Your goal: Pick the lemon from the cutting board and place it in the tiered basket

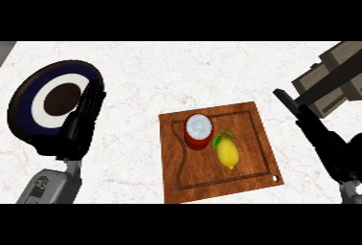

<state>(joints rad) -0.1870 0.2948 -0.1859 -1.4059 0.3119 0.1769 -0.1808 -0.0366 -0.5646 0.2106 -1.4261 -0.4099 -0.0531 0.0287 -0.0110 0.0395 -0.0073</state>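
Kitchen setting: white marbled counter [176,72] bearing a wooden cutting board [247,167], lemon [227,152] upon it, plate [28,103] to its left.

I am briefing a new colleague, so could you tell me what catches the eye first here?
The yellow lemon lies on the wooden cutting board at centre, beside a red can. At left, the open left hand shows before a blue-rimmed round plate; the open right hand is at right.
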